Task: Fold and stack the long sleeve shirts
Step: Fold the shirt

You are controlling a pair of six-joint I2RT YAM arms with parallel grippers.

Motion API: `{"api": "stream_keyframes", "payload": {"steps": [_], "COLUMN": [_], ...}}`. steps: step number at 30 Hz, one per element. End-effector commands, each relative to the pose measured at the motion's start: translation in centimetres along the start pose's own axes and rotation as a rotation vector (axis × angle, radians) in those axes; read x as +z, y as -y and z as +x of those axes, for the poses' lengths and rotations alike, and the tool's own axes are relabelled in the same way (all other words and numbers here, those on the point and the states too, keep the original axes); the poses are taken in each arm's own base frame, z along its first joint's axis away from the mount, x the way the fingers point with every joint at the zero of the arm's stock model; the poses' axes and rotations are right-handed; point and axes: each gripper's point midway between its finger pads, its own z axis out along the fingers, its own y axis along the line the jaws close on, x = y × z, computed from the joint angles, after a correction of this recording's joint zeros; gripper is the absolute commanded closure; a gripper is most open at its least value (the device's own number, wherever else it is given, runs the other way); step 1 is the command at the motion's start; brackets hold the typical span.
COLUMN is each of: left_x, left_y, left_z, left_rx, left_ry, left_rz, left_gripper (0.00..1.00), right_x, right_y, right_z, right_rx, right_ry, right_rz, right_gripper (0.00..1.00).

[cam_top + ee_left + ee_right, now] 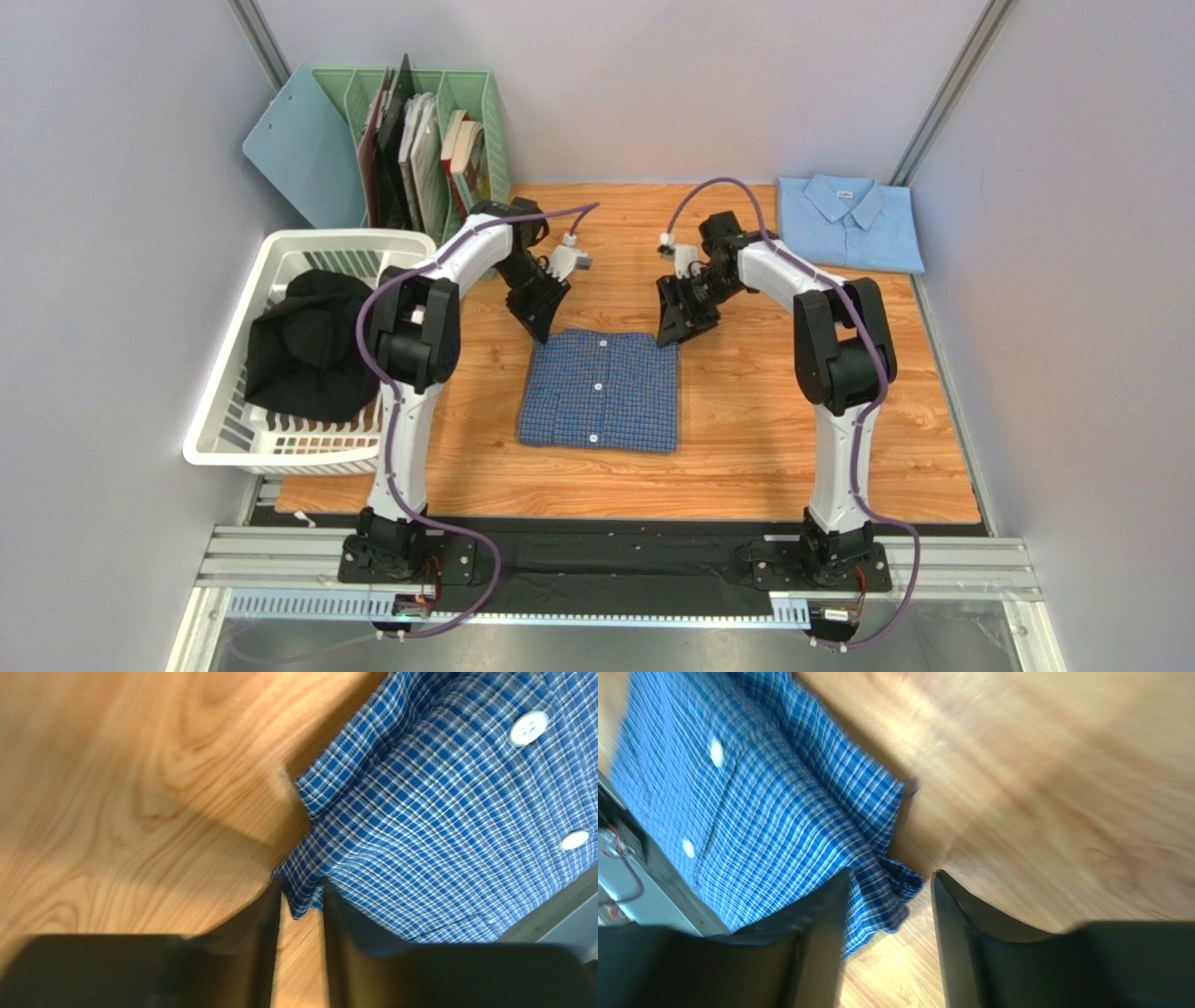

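Observation:
A blue checked long sleeve shirt (599, 389) lies folded, buttons up, in the middle of the wooden table (786, 420). A pale sky-blue shirt (849, 221) lies folded at the far right corner. My left gripper (540, 325) sits low at the checked shirt's far left corner. In the left wrist view its jaws (300, 899) stand slightly apart, with the tip of the shirt (449, 812) corner between them. My right gripper (673, 329) is at the far right corner. Its jaws (889, 882) are open, and a crumpled corner of the shirt (773, 812) lies loose between them.
A white laundry basket (232, 406) holding a black garment (309, 343) stands at the table's left edge. Behind it are a green file rack (470, 105) with books and a blue clipboard (299, 147). Grey walls close in on both sides.

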Motion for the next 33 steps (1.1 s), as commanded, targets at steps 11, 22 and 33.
{"api": "stream_keyframes", "payload": {"steps": [11,22,33], "left_x": [-14.1,-2.8,4.6], "left_y": [20.5,20.1,14.5], "left_z": [1.6,4.7,5.8], "left_rx": [0.036,-0.319,-0.548], "left_ry": [0.644,0.495,0.216], "left_rz": [0.448,0.590,0.574], "left_gripper": [0.01,0.01,0.08], "right_x": [-6.8,1.3,5.1], "right_y": [-19.5,-20.4,-7.6], "right_z": [4.8,8.6,11.1], "right_rx": [0.054,0.196,0.538], "right_ry": [0.071,-0.024,-0.070], "right_rz": [-0.477,-0.628,-0.438], "right_gripper": [0.07,0.00,0.03]}}
